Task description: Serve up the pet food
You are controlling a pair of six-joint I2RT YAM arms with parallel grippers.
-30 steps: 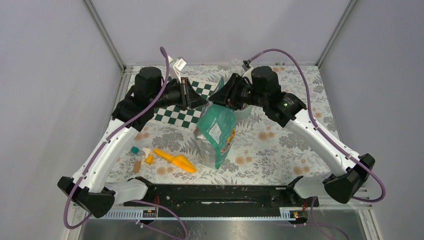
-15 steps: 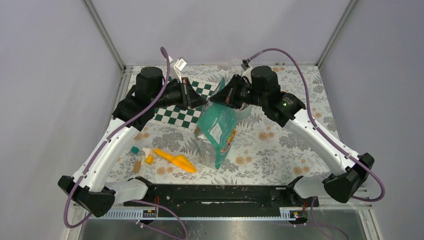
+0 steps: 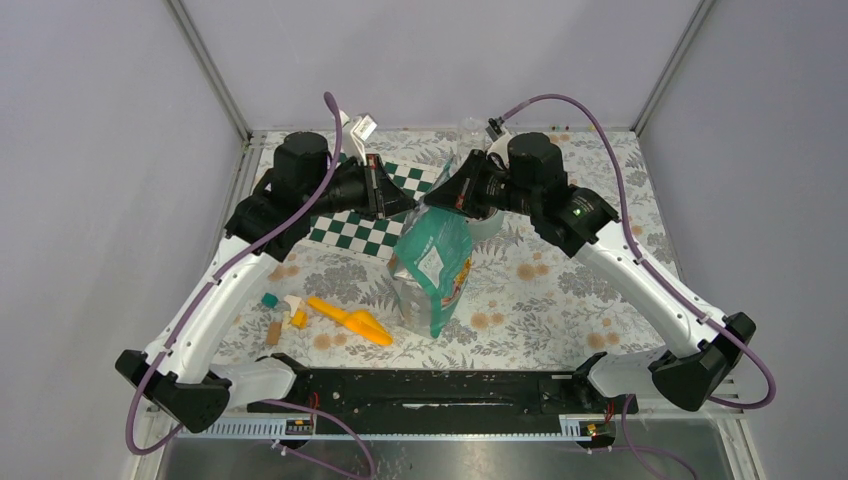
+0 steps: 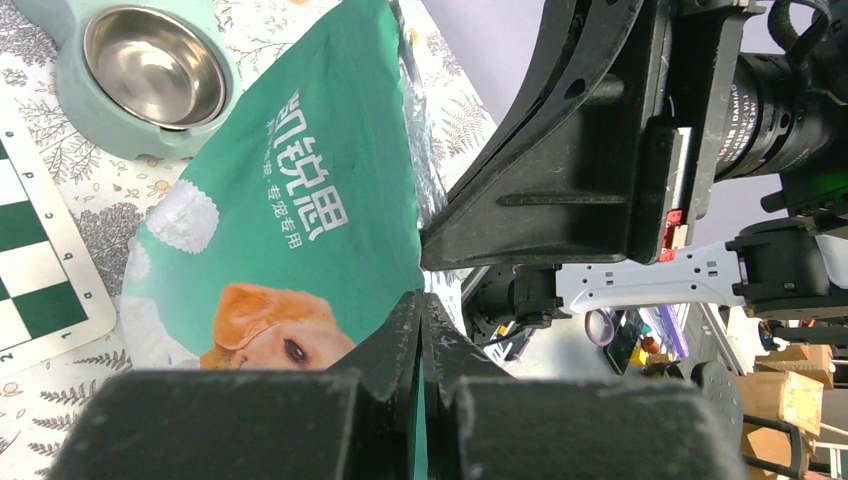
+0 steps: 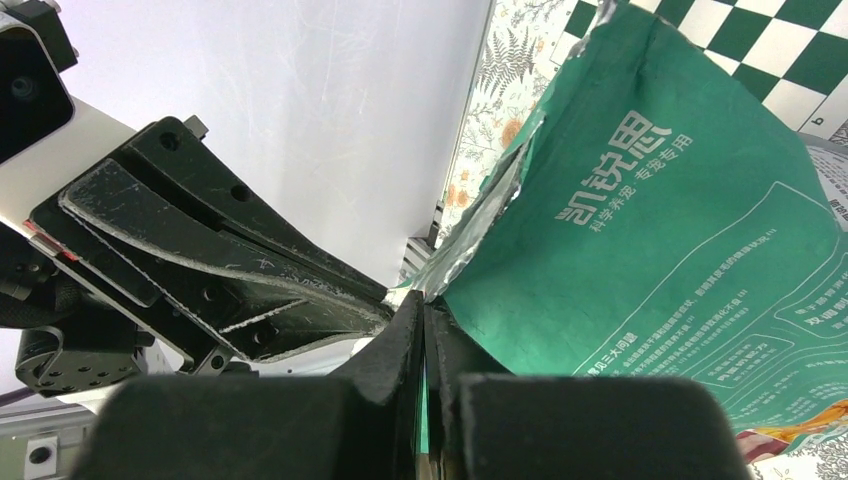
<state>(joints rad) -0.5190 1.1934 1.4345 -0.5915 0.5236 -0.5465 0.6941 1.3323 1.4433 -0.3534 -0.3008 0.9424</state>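
The left gripper [image 3: 408,204] is clamped on the top edge of the bag [image 3: 436,265]; the right gripper [image 3: 433,197] is clamped just beside it.

Only readable stuff is on the bag [image 4: 290,190]: big white 凯锐思 just up-left of the left pincer [image 4: 420,312], with smaller 专宠专用 beneath it. The other face, up-right of the right pincer [image 5: 422,312], has the same 凯锐思. The fine print's too tiny.

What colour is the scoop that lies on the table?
Orange. The scoop shows best in the top external view.
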